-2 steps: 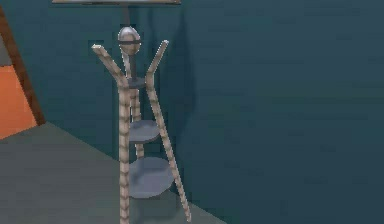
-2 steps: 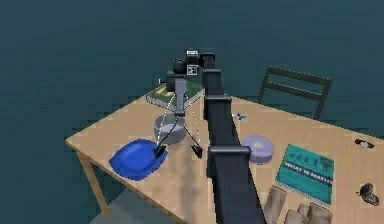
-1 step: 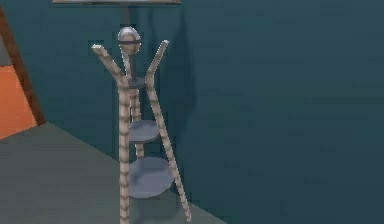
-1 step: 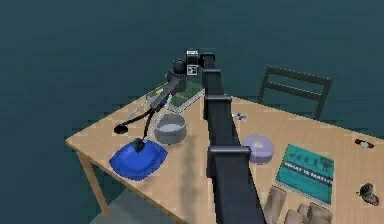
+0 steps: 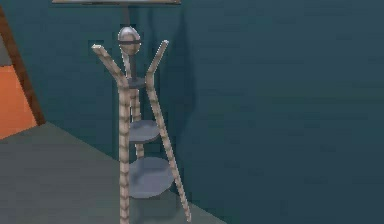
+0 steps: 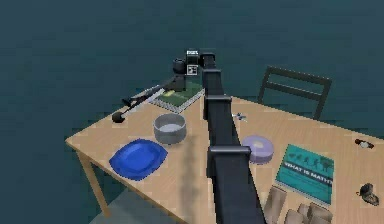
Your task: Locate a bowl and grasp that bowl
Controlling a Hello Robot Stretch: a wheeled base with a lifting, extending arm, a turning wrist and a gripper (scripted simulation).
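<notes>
A grey bowl (image 6: pixel 170 127) stands on the wooden table (image 6: pixel 190 175), left of the arm. The dark arm (image 6: pixel 228 160) rises from the arm side view's bottom edge across the table. Its gripper (image 6: pixel 178 70) sits at the far end, above a green book (image 6: pixel 181 98) that lies on the table. I cannot tell whether the gripper holds anything. The bowl is nearer than the gripper and slightly left of it.
On the table lie a blue plate (image 6: pixel 138 158), a pale lilac round dish (image 6: pixel 259 150), a teal book (image 6: pixel 312 170) and a dark long tool (image 6: pixel 137 102). A dark chair (image 6: pixel 296 92) stands behind the table. In the forward view, a three-legged shelf stand (image 5: pixel 140 120) rises before a teal wall.
</notes>
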